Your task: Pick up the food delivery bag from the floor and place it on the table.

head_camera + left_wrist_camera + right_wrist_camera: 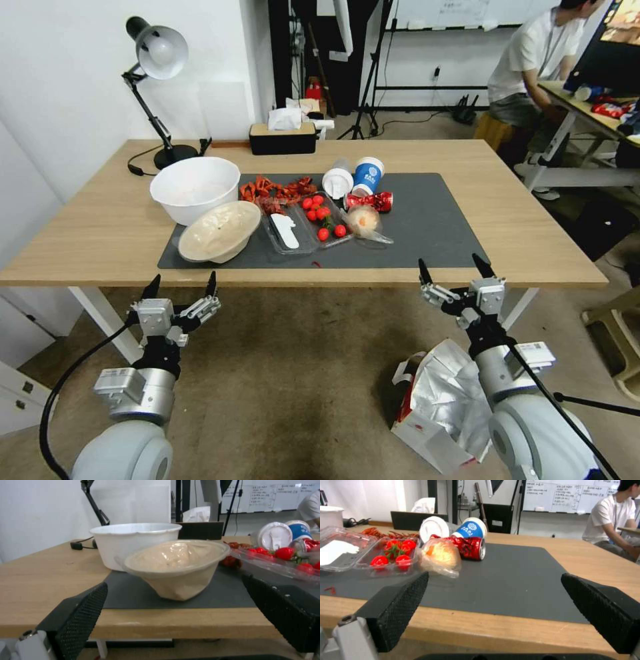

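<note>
The bag (440,400) lies on the floor at the lower right of the head view, tipped over with its foil lining showing, partly hidden behind the right arm. The right claw (455,270) hangs released, jaws spread wide, above the bag and level with the near edge of the table (100,227). The left claw (181,287), at the lower left, is likewise released and holds nothing.

The likely trouble: the bag is slumped and crumpled, so a claw coming down may pinch loose foil or paper rather than a handle, and the bag could tear or slip free on the lift. The table's middle is crowded too, so a careless set-down might knock things over; the right part of the mat (433,227) is bare.

By count: one bag, two claws, one table, one mat, two bowls, one lamp (157,73), two cups lying on their sides, one crushed can (370,201), about seven red tomatoes in a clear tray.
</note>
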Motion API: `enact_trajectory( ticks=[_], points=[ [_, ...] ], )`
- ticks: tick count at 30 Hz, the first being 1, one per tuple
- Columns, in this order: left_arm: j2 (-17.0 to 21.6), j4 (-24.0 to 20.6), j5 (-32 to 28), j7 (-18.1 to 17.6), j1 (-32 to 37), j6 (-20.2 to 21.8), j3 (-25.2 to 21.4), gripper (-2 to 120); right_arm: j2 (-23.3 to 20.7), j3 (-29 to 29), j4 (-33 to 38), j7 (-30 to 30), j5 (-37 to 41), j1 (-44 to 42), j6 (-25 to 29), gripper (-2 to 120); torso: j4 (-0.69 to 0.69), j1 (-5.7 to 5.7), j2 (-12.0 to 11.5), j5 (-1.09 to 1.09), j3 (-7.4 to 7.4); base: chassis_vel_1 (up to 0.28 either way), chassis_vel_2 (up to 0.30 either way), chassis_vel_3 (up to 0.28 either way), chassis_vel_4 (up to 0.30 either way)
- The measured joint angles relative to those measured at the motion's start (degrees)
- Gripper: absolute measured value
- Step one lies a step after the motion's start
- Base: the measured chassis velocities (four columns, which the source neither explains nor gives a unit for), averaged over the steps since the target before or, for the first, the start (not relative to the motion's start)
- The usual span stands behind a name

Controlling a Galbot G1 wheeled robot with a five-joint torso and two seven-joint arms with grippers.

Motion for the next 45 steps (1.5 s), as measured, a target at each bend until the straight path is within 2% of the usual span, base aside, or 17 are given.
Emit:
enact_trajectory(
  ticks=[16, 23, 29, 45],
  points=[
    [0.50, 0.41, -0.53, -0.24, 0.23, -0.34, 1.58, 100, 1.86, -0.08, 0.86, -0.13, -0.86, -0.38, 0.47, 100, 0.01, -2.12, -4.87, 0.00, -2.76, 0.000, 0.000, 0.000, 0.000],
    [0.55, 0.41, -0.57, -0.26, 0.00, -0.28, 1.66, 100, 1.85, -0.02, 0.92, -0.07, -0.81, -0.36, 0.52, 100, 0.00, -2.53, -5.94, 0.00, -3.38, 0.000, 0.000, 0.000, 0.000],
    [0.66, 0.33, -0.69, -0.43, 0.21, -0.26, 2.78, 99, 2.83, -0.45, 0.63, -0.07, -0.97, -0.72, 1.34, 100, 0.00, -3.55, -8.34, 0.00, -4.78, 0.000, 0.000, 0.000, 0.000],
    [0.97, 0.26, -0.13, -0.07, -0.11, -0.35, 3.53, 99, 2.89, -0.26, 0.71, 0.05, -0.66, -1.28, 2.03, 100, 0.01, -5.35, -12.55, 0.00, -7.20, 0.000, 0.000, 0.000, 0.000]
  ],
)
